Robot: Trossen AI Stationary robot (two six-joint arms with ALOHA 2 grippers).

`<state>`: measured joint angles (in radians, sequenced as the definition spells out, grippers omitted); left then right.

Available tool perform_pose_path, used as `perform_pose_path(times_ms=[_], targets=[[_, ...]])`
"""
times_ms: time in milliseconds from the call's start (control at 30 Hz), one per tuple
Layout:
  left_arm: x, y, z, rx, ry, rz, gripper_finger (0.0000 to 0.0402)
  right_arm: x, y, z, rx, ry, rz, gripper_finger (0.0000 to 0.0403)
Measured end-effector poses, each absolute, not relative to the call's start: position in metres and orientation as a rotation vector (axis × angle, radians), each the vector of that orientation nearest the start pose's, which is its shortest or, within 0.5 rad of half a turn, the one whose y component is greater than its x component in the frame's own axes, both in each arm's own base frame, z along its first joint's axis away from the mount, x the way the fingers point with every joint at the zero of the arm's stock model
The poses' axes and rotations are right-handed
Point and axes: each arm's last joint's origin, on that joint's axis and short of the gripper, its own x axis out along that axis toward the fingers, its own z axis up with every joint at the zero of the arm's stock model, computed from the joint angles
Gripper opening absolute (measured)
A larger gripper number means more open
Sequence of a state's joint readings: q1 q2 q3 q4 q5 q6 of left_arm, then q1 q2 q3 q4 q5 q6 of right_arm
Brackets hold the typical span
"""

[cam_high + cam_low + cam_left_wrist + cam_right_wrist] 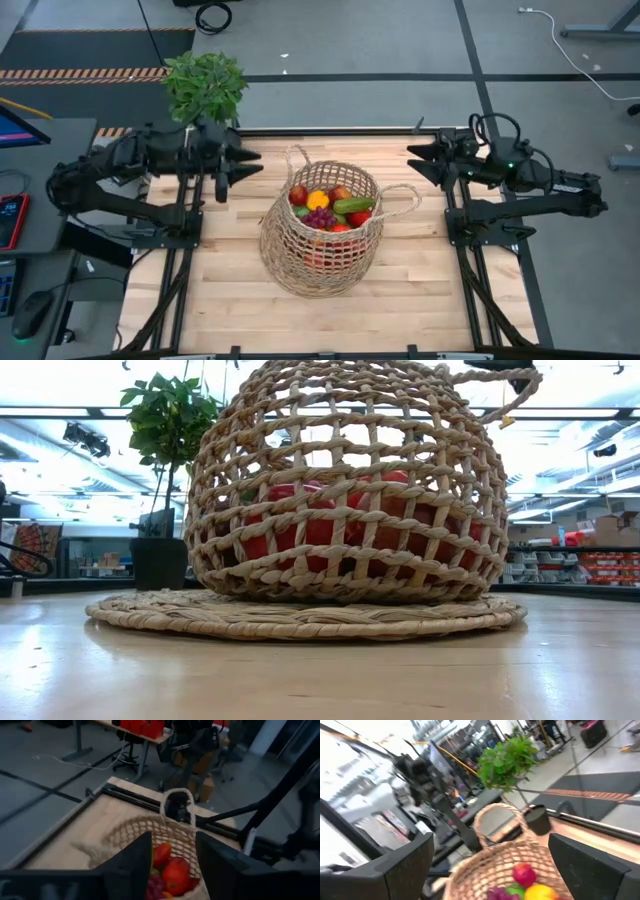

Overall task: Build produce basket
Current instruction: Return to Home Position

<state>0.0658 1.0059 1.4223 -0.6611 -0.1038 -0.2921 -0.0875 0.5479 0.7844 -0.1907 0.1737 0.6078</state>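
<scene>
The tan wicker basket [320, 235] stands mid-table on its flat woven base [300, 617]. Inside it lies the produce [328, 208]: red apples, a yellow piece, a green cucumber and purple grapes. My left gripper [252, 164] hangs in the air left of the basket, above its rim, fingers level and pointing at it. It is open, with nothing between the fingers [135, 867]. My right gripper [412, 161] hovers to the right of the basket, also level and pointing at it, wide open and empty. Neither touches the basket [150, 832] [510, 855].
A leafy potted plant [205, 85] stands at the table's far left corner, close behind my left arm. The basket's two loop handles [297, 160] [405, 200] stick up toward each gripper. Bare wooden tabletop [420, 300] lies near the front edge.
</scene>
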Motion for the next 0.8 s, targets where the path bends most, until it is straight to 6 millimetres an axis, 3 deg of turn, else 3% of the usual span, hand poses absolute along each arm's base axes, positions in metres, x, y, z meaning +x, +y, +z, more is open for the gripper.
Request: perform_pose_path(times_ms=[167, 433, 800], targets=[[0.154, 0.013, 0.417, -0.381, 0.109, 0.201, 0.0139, 0.100, -0.009, 0.355, 0.650, -0.169, -0.214, 0.0396], [0.133, 0.014, 0.337, -0.539, -0.063, 0.247, 0.0114, 0.087, -0.007, 0.332, 0.718, -0.168, -0.235, 0.0396], [0.114, 0.017, 0.233, -0.783, -0.144, 0.370, 0.0068, 0.080, -0.008, 0.281, 0.850, -0.170, -0.292, 0.0396]])
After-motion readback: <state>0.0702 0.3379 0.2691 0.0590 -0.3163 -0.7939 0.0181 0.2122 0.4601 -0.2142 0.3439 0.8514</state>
